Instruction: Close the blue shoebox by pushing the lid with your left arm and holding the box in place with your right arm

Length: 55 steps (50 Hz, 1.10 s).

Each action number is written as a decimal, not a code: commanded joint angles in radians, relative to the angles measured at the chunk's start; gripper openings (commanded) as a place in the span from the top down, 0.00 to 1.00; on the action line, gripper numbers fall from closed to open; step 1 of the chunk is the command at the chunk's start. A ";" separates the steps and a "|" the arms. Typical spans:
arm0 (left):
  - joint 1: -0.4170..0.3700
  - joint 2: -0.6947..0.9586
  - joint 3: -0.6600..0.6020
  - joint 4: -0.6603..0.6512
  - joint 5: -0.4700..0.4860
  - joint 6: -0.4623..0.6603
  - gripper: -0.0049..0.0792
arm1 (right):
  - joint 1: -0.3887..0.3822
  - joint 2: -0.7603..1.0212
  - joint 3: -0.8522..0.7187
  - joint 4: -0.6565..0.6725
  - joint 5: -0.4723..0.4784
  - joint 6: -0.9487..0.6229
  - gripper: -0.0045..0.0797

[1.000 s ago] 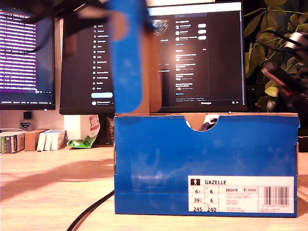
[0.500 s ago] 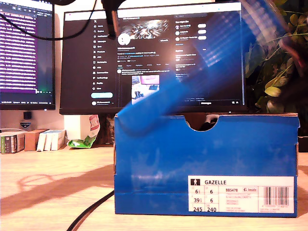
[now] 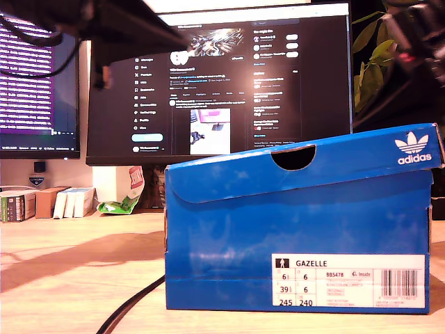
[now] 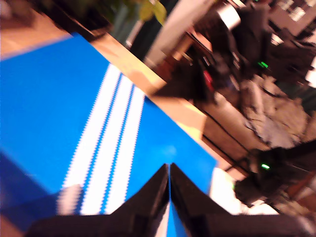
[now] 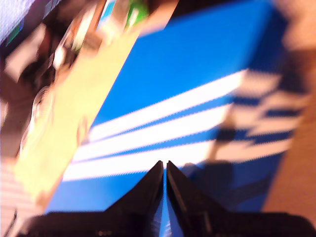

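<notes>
The blue shoebox (image 3: 229,257) stands on the wooden desk (image 3: 76,264) with its size label facing the exterior camera. Its lid (image 3: 299,170) lies down over the box, tilted, with the end at the exterior view's right riding higher. My first gripper (image 4: 169,166) is shut and empty, hovering over the lid's (image 4: 49,108) white stripes. My second gripper (image 5: 164,163) is also shut and empty, above the striped lid (image 5: 197,64). A dark arm (image 3: 132,31) hangs at the exterior view's upper left and a blurred arm (image 3: 414,28) at its upper right; which is which I cannot tell.
Two lit monitors (image 3: 278,76) (image 3: 35,76) stand behind the box, with a plant (image 3: 379,62) at the exterior view's right. A black cable (image 3: 132,309) crosses the desk in front. Small boxes (image 3: 42,202) and a green packet (image 3: 118,205) sit at the back on the exterior view's left.
The lid swung from upright over towards the exterior view's right and now rests on the box. The dark arm has dropped into the exterior view's upper left.
</notes>
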 commanded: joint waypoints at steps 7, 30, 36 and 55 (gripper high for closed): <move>0.051 -0.013 0.003 0.001 0.003 0.006 0.96 | 0.041 0.006 -0.005 -0.074 0.178 -0.105 0.96; 0.182 -0.052 0.004 -0.008 -0.193 0.113 0.96 | 0.003 -0.065 0.063 0.142 0.373 -0.166 0.96; 0.211 -0.054 0.006 0.042 -0.209 0.103 0.96 | 0.004 -0.066 0.104 0.180 0.372 -0.164 0.96; 0.264 -0.087 0.055 0.127 -0.303 0.140 0.96 | -0.028 -0.074 0.152 0.319 0.526 -0.156 0.96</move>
